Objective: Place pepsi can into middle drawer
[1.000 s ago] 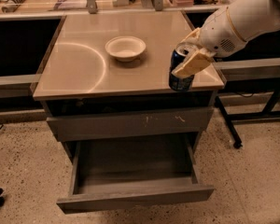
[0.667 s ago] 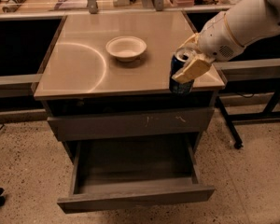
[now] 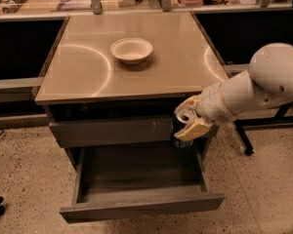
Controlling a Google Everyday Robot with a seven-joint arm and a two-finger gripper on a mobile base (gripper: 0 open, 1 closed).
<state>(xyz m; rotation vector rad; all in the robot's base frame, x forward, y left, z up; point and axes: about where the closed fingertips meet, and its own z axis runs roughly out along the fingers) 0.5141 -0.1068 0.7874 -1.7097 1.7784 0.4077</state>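
Observation:
My gripper (image 3: 189, 121) is shut on the pepsi can (image 3: 181, 128), a dark blue can with a silver top. It holds the can upright below the table edge, in front of the upper drawer front, above the right rear part of the open middle drawer (image 3: 136, 172). The drawer is pulled out, dark grey inside, and holds nothing that I can see. The can's lower end hangs well above the drawer's inner floor level, close to the right side wall.
A shallow cream bowl (image 3: 131, 49) sits on the tan table top (image 3: 88, 72). The closed upper drawer front (image 3: 112, 130) with pale scratches is above the open drawer. My white arm (image 3: 263, 87) reaches in from the right. A dark stand leg (image 3: 244, 140) stands on the speckled floor at right.
My gripper has carried the can off the table's right front corner, downward and forward, to in front of the upper drawer and over the open drawer.

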